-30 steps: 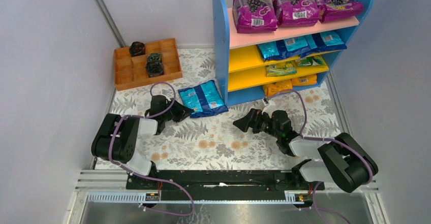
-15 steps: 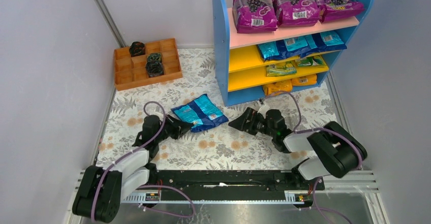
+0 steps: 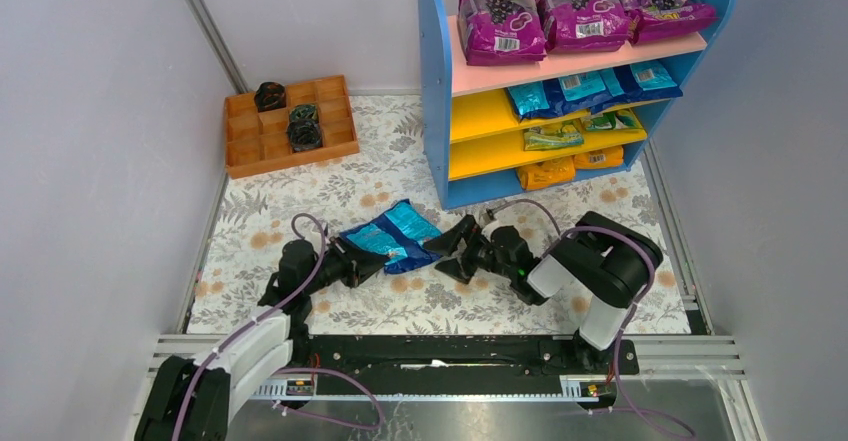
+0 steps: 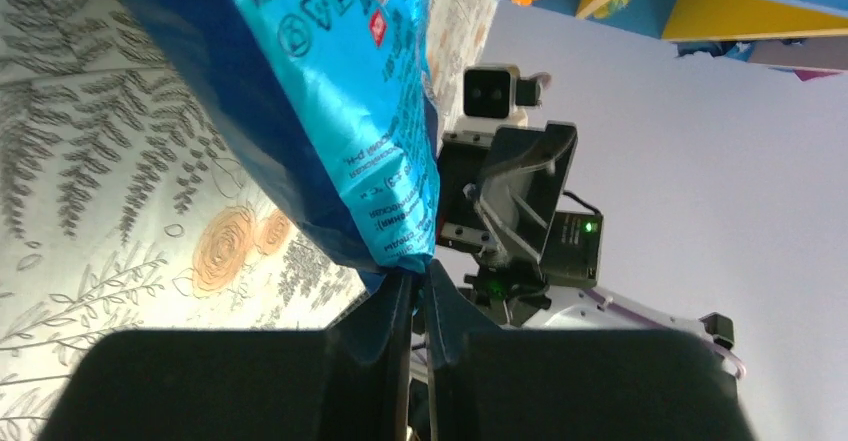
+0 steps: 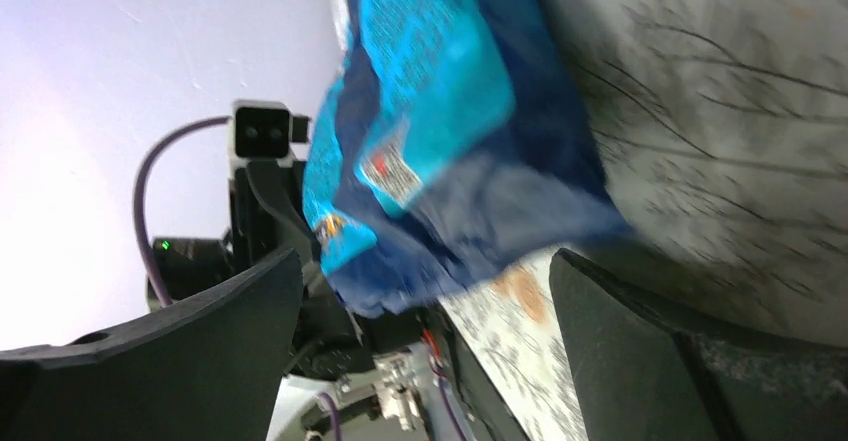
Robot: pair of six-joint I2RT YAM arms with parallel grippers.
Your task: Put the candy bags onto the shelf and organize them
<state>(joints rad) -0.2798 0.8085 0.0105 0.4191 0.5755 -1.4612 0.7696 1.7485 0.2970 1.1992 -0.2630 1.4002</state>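
Top view: blue candy bag (image 3: pixel 392 237) near ctr of floral mat (image 3: pixel 420 296), off the shelf (image 3: pixel 433 91), btwn both grippers. Shelf at approx 1 o'clock from bag, close by.

L gripper (image 3: pixel 368 261): clenched on bag's near-left edge, at 8 o'clock of bag. In L wrist view, both fingers (image 4: pixel 392 313) pressed together on crimped seam, bag fanning up and away. Can't tell whether rest of bag touches mat.

R gripper (image 3: pixel 447 253): released, jaws spread wide, at 4 o'clock of bag, just beside its right edge. In R wrist view, bag's dark blue end btwn the two wide-set fingers, no contact visible.

Writing on bag: small dark print near seam, too fine to read; triangle symbols and a small red square label on light blue panel. No brand legible.

On shelf, top to bottom:
- pink board (image 3: pixel 500 76): 3 purple grape-print bags (image 3: pixel 581 11), white barcode labels facing cam, text unreadable.
- upper yellow board (image 3: pixel 480 116): blue bags (image 3: pixel 590 86), overlapping, across most of board.
- lower yellow board (image 3: pixel 485 153): green-yellow bags (image 3: pixel 580 129), right half.
- bottom level: orange bags (image 3: pixel 570 168).

Orange tray (image 3: pixel 240 151) at 11 o'clock from bag, by left wall; dark bundles (image 3: pixel 304 128) in 2 of its compartments.
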